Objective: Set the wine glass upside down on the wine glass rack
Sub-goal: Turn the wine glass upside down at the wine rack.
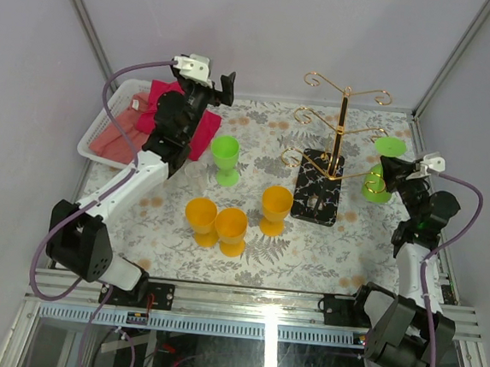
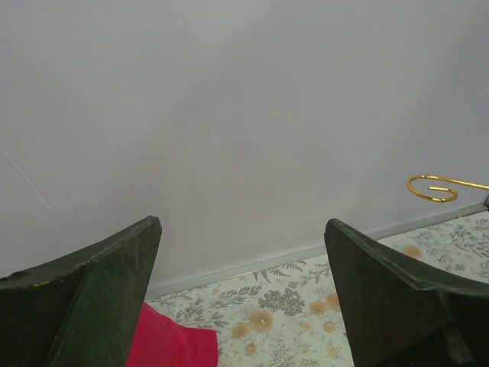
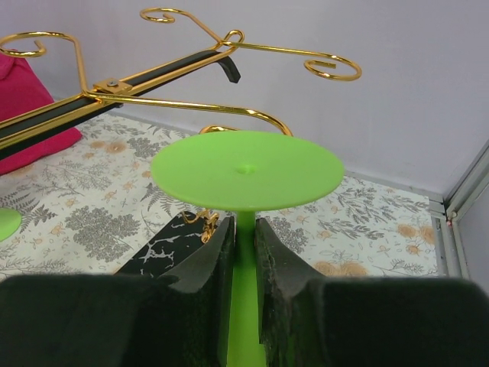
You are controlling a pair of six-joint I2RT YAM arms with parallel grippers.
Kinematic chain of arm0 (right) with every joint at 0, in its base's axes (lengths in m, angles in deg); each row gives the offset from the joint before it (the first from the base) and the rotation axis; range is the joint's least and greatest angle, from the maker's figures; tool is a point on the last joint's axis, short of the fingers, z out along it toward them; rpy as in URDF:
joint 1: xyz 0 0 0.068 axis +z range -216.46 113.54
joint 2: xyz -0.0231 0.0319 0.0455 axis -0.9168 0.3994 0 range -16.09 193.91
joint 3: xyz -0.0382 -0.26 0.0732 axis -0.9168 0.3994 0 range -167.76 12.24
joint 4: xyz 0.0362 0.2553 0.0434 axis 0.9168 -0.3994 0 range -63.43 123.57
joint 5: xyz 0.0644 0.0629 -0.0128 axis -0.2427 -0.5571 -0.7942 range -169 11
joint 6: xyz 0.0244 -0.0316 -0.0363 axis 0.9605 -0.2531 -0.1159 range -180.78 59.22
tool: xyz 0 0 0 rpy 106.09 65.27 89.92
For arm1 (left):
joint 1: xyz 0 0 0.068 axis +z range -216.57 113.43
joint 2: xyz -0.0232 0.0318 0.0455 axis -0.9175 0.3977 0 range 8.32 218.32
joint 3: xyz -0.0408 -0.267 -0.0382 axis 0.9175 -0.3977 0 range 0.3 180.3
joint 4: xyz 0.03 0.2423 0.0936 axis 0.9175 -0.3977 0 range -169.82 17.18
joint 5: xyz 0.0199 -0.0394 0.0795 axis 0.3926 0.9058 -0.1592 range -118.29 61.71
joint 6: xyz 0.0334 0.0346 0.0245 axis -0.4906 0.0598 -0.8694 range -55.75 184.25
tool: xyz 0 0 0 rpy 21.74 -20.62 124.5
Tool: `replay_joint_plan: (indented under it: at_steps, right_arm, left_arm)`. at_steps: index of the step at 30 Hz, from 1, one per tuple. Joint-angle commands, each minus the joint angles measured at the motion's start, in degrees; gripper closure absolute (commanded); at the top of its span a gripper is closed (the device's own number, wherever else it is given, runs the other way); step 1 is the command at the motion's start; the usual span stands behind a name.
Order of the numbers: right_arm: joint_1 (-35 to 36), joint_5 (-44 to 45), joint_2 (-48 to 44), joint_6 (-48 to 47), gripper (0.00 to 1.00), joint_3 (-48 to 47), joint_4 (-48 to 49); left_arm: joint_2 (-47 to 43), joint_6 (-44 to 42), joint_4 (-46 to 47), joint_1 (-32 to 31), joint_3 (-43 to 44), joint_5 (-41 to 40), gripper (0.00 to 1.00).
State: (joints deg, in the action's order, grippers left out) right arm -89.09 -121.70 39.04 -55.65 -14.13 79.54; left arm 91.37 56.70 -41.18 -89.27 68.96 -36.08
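Observation:
A green wine glass (image 3: 247, 170) hangs upside down, its round foot on top. My right gripper (image 3: 244, 229) is shut on its thin stem. From above, the foot of the glass (image 1: 391, 146) sits to the right of the wine glass rack (image 1: 342, 123), close to a lower gold arm, and my right gripper (image 1: 398, 173) is just below it. The rack's curled gold arms (image 3: 191, 107) stretch out behind the glass. My left gripper (image 1: 219, 87) is raised at the back left, open and empty (image 2: 243, 222). One gold curl (image 2: 432, 187) shows at its right.
A second green goblet (image 1: 224, 158) stands upright left of the rack's black base (image 1: 320, 190). Three orange goblets (image 1: 231, 230) stand in front of it. A white basket (image 1: 90, 144) with pink and red cloths (image 1: 162, 99) is at the back left.

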Motion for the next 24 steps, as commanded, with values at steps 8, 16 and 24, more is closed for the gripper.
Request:
replay_joint_plan:
  at_steps: [8, 16, 24]
  right_arm:
    - [1.3, -0.8, 4.0, 3.7, 1.0, 0.0, 11.8]
    - [6.1, 0.7, 8.9, 2.3, 1.0, -1.8, 13.3]
    - [7.3, 2.6, 12.3, 1.5, 1.0, -3.0, 15.7]
  left_arm:
    - [2.2, -1.2, 3.0, 0.5, 3.9, 0.5, 0.12]
    - [2.3, -1.1, 3.3, 0.5, 4.0, 0.3, 0.12]
    - [2.2, -1.5, 3.3, 0.5, 3.7, -0.4, 0.12]
